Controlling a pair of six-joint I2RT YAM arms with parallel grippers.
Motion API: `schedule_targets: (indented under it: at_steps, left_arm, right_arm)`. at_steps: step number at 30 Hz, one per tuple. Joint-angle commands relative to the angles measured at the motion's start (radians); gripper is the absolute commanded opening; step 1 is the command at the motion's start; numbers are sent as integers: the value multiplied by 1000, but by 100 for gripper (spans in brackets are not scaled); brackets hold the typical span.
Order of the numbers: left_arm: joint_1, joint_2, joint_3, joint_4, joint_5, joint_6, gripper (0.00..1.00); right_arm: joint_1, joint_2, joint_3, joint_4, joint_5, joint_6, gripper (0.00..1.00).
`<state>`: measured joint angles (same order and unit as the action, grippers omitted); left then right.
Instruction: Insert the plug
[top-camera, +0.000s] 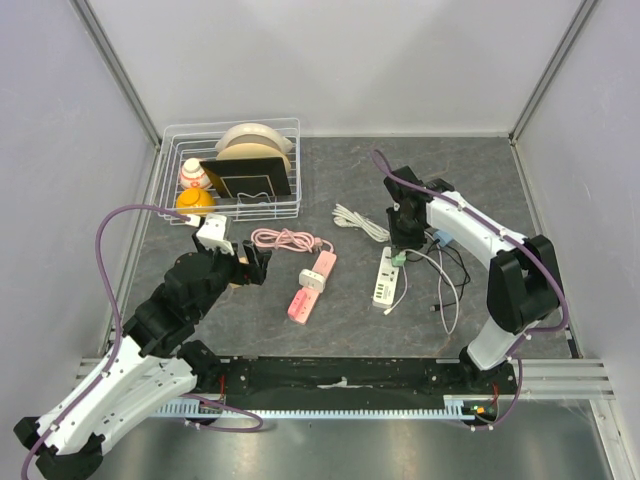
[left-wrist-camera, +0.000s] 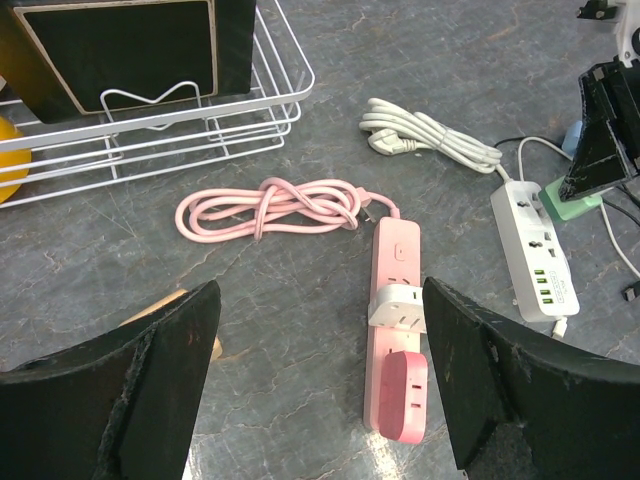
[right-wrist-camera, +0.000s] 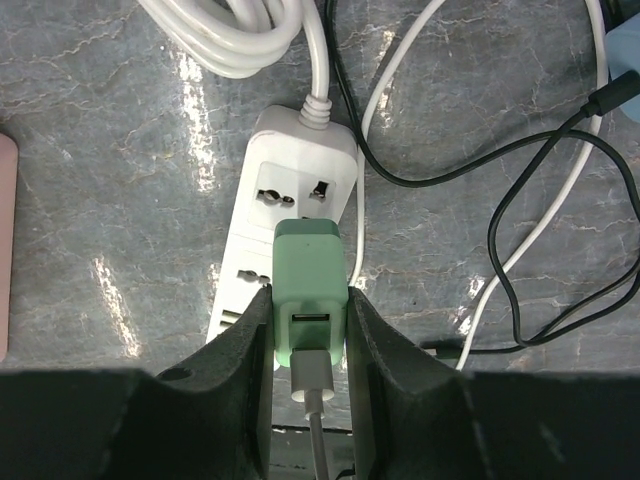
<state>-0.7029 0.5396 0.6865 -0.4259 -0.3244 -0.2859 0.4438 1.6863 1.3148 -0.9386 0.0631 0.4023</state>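
Grey stone-look tabletop (top-camera: 470, 180), strips and cords.
Upper left wire rack (top-camera: 170, 170); centre pink power strip (top-camera: 312, 286), coiled pink cord (top-camera: 283, 240) above; right of it white power strip (top-camera: 388, 278), white cord coil (top-camera: 358, 221), loose cables (top-camera: 450, 290).

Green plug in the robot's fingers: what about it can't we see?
Prongs of the green plug: right wrist view, hidden under its own body; whether they sit in the white power strip is unclear.
Strip's near end: same view, covered by the right gripper.
Plug's grey cable: cut off by the bottom edge.
Top view: plug too small, mostly behind the gripper.

White wire rack (top-camera: 270, 205) holding cream plates (top-camera: 252, 138), pink power strip (top-camera: 312, 285), coiled pink cord (top-camera: 285, 240)
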Motion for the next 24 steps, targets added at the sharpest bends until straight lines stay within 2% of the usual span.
schedule_targets:
  at_steps: [1, 11, 24]
  left_arm:
    - [-1, -4, 2, 9, -24, 39, 88]
    - [-1, -7, 2, 9, -19, 37, 88]
    - [-1, -4, 1, 7, -11, 37, 88]
  right_arm:
    - [-7, -13, -28, 52, 32, 62, 0]
    - [-28, -28, -60, 103, 44, 119, 0]
    - [-34, -36, -72, 86, 26, 136, 0]
